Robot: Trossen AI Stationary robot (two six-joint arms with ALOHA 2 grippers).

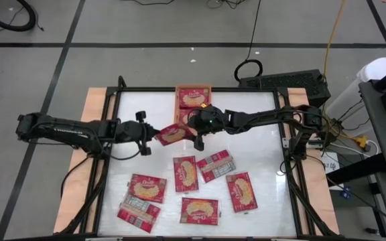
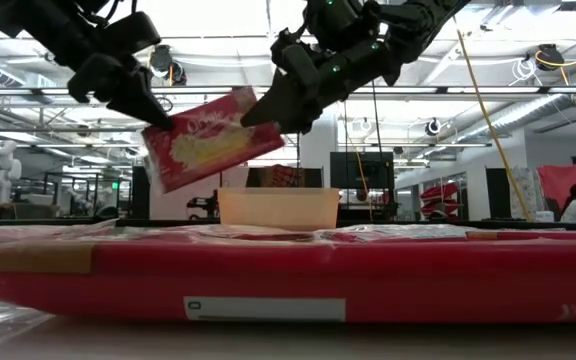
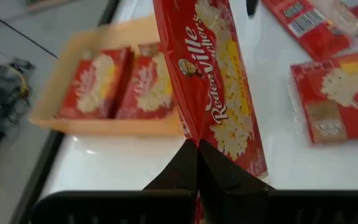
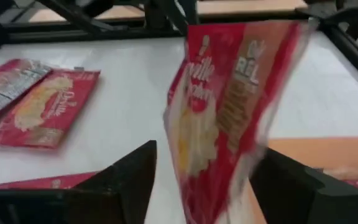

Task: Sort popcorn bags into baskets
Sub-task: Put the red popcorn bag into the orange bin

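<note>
My left gripper (image 1: 151, 137) is shut on a red popcorn bag (image 1: 171, 134), held in the air just in front of the orange basket (image 1: 177, 97). The basket holds two bags side by side (image 3: 114, 84). My right gripper (image 4: 205, 152) comes from the table's right and is open, one finger on each side of the same bag's (image 4: 229, 106) other end. Several more popcorn bags (image 1: 186, 173) lie flat on the white table nearer the front edge. My left gripper pinches the bag's end edge (image 3: 194, 134) between its two shut fingers, coming from the table's left and slanting down. The bag (image 2: 213, 140) is lifted clear of the table and tilted, stretching away from the fingers toward the right arm. My right gripper has open fingers (image 4: 135, 171) around the bag's far end; I cannot tell whether either finger touches it.
Loose bags lie at the front left (image 1: 147, 188), front middle (image 1: 200, 211) and front right (image 1: 241, 191). A black frame (image 1: 287, 100) edges the white table. The table's far right strip is bare white.
</note>
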